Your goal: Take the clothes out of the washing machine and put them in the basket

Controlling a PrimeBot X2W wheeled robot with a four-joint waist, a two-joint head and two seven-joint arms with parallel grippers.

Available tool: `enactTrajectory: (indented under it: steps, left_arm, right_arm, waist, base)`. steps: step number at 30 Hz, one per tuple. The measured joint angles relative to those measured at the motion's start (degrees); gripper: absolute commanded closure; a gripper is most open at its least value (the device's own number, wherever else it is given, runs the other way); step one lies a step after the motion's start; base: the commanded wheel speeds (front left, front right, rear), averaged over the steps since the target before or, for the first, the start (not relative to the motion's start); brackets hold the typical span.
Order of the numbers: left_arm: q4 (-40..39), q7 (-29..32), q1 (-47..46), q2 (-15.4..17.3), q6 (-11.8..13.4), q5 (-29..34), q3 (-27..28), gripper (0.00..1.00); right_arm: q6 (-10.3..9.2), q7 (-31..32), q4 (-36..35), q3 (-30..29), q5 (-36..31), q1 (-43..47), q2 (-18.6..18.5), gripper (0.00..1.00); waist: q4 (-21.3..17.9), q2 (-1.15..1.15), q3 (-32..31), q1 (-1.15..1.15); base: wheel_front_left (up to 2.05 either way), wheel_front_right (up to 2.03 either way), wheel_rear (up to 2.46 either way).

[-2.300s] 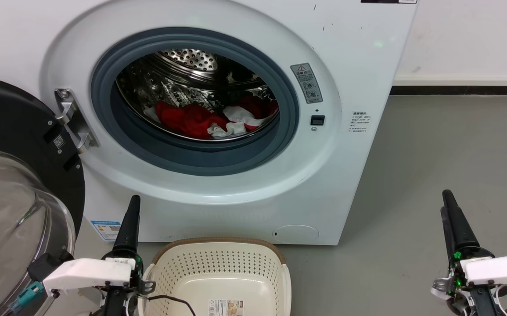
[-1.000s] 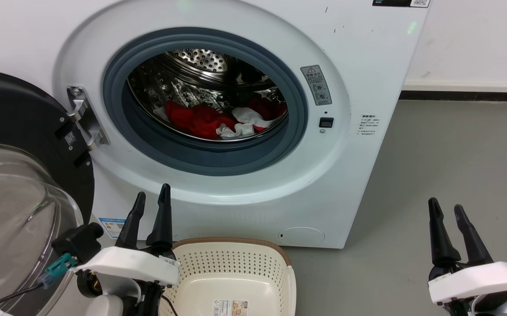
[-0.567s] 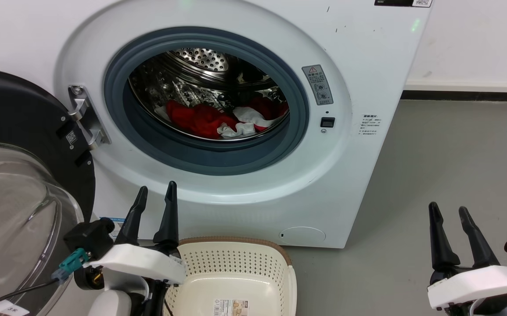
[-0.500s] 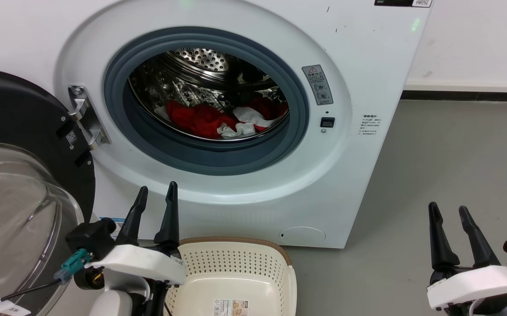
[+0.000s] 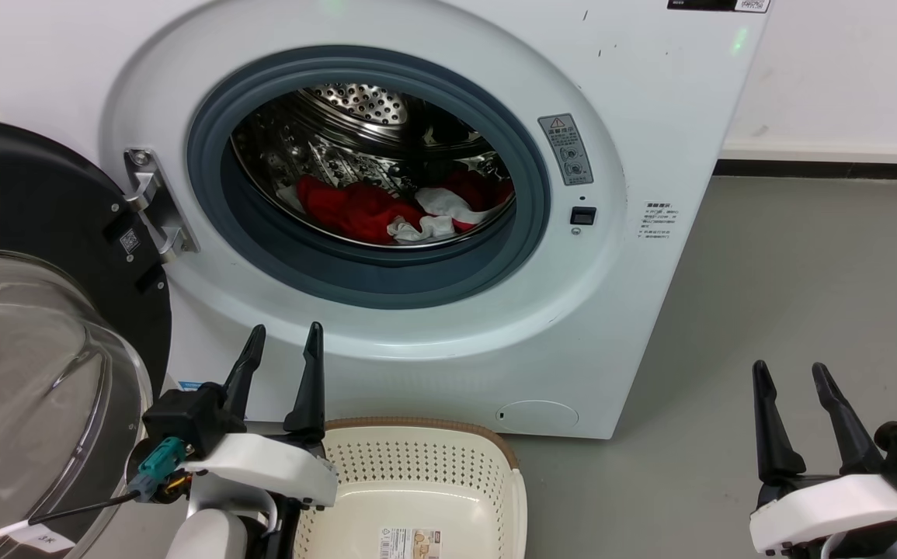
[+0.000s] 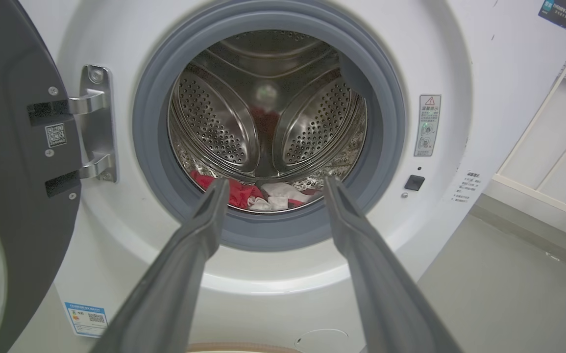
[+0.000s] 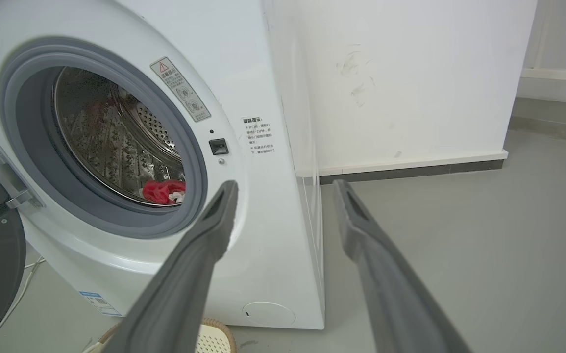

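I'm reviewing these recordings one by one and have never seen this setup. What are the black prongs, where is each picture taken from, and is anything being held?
This is a wheeled robot with two arms. The black prongs are the fingers of its grippers: the left gripper at lower left, the right gripper at lower right. Both are open, holding nothing. The wide picture comes from a camera on the robot's head, looking down; the other two come from cameras on the wrists, each looking along its own gripper's fingers. Ahead stands the washing machine, its door open at the left. The clothes, red with white, lie in the steel drum. The basket sits on the floor before it, with no clothes in the part that shows.
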Motion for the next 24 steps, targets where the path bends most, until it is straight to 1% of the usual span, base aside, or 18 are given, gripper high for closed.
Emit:
enactTrajectory:
  steps: [14,24]
  left_arm:
    - [1.57,-1.72,-0.34,0.30,0.99,6.93,-0.31,0.00]
    - [2.11,-2.80,-0.69,0.33,1.08,11.04,-0.44,0.00]
  right_arm:
    - [0.01,-0.78,0.05,0.19,-6.48,0.30,0.00,0.00]
    - [0.01,-1.21,0.31,0.25,-10.48,0.53,-0.01,0.00]
  waist:
    - [0.17,0.00,-0.01,0.00]
    - [0.25,0.00,-0.05,0.00]
  base:
    - [0.00,0.00,0.00]
    - [0.00,0.00,0.00]
